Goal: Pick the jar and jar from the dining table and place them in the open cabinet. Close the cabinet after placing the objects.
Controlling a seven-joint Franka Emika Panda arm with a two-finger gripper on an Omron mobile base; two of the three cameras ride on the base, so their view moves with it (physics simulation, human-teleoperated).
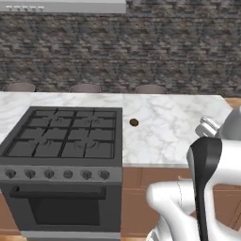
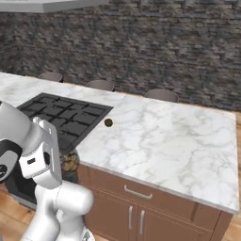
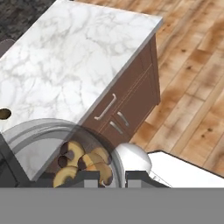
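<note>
The gripper (image 3: 109,177) is clamped on the jar (image 3: 65,153) of brown chunks, whose clear glass rises from between the finger tips toward eleven o'clock in the hand view. In the right base view the jar (image 2: 69,162) hangs off the dining table (image 2: 160,141) edge, below the hob (image 2: 66,117). A brown lump (image 2: 108,123) lies on the marble at one o'clock from it.

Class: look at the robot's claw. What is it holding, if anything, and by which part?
The claw is shut on the shorter glass jar with brown chunks; the exact place of the hold can't be told.

Kitchen: gas hob (image 1: 66,136), marble dining table (image 2: 179,150).
</note>
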